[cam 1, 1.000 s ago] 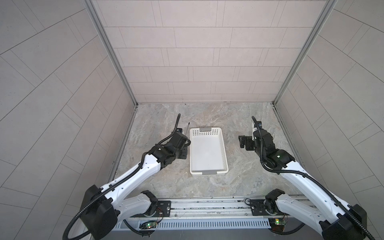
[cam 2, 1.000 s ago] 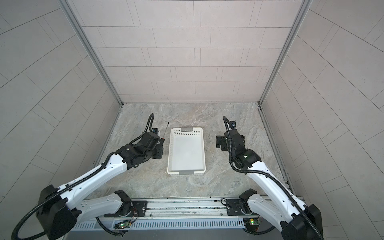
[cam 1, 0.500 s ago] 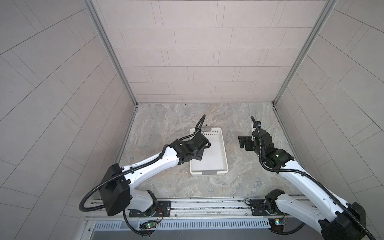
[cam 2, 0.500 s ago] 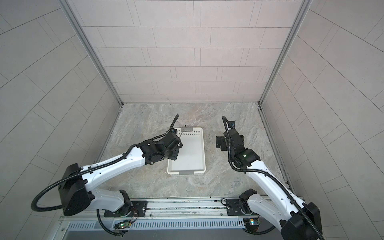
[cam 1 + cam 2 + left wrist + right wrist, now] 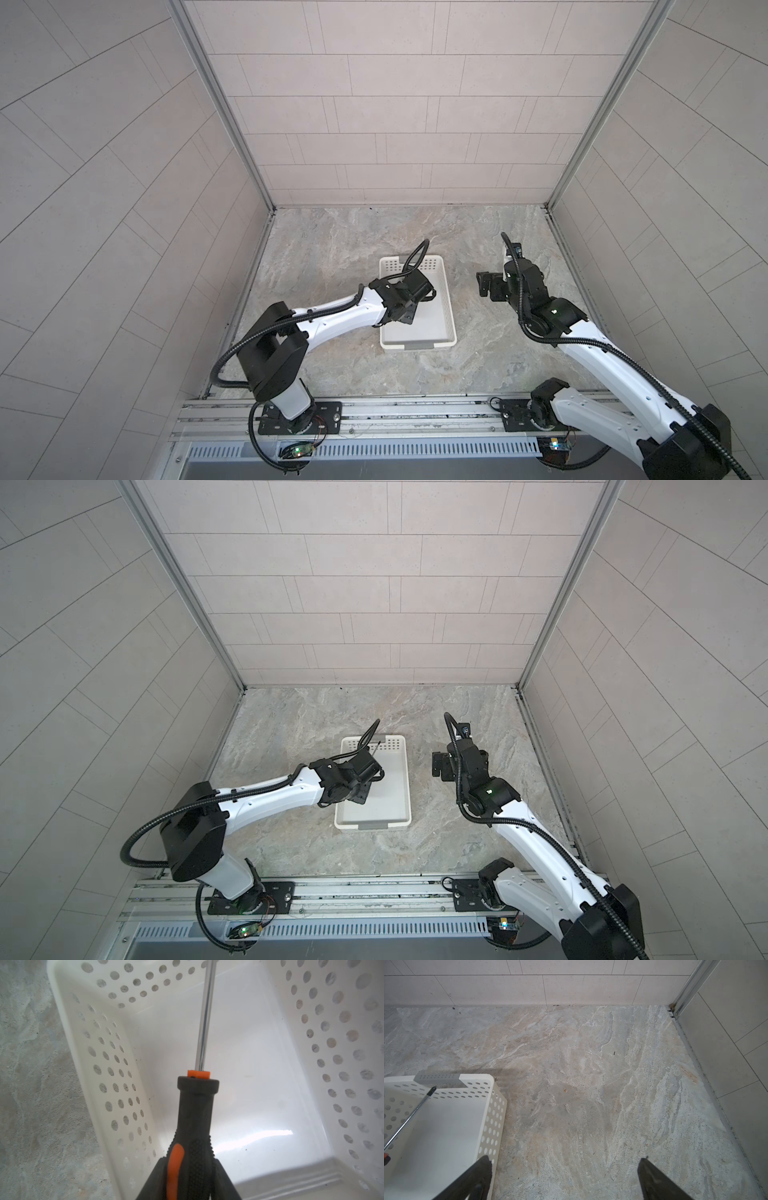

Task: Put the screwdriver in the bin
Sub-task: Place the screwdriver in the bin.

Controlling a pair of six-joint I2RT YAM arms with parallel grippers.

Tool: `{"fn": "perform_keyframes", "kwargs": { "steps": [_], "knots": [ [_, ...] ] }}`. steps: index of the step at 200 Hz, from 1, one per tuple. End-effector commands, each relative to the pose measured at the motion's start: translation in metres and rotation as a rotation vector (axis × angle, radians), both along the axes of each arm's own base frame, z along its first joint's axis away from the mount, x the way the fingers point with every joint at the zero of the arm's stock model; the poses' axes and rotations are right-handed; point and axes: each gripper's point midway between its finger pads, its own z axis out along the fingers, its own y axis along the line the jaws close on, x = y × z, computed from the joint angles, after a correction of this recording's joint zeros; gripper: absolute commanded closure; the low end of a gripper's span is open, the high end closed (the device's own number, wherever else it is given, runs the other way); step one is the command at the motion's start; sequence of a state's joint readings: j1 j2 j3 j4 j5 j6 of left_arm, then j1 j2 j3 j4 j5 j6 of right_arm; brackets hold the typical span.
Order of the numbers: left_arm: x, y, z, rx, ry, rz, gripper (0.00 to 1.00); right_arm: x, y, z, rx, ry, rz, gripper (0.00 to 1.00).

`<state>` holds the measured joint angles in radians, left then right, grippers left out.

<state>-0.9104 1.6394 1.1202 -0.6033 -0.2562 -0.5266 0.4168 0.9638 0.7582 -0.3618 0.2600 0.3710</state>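
Left gripper (image 5: 189,1162) clamped the screwdriver (image 5: 195,1109) by its handle over the bin (image 5: 108,1076), a grip the top views hid; right wrist view showed its tip near the grey tab (image 5: 437,1079).

in both top views the bin (image 5: 432,328) (image 5: 390,800) lies at the centre of the floor (image 5: 332,249), one short end toward the back wall (image 5: 395,166) at the top of the frame, the other toward the rail (image 5: 415,409) at the bottom. the left gripper (image 5: 368,764) hangs over the bin's left half. the screwdriver (image 5: 376,748) (image 5: 195,1118) is clamped in it, above the bin's inside, shaft pointing at the far short end, tip near that wall. the right gripper (image 5: 484,284) hovers to the right of the bin, apart from it, over the floor.
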Motion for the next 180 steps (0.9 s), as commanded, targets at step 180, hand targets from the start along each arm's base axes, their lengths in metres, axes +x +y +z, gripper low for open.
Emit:
{"fn": "perform_keyframes", "kwargs": {
  "steps": [180],
  "knots": [
    [0.004, -0.038, -0.034, 0.059, -0.016, -0.077, 0.64, 0.003, -0.002, 0.005, -0.004, -0.016, -0.015, 0.0]
  ]
}}
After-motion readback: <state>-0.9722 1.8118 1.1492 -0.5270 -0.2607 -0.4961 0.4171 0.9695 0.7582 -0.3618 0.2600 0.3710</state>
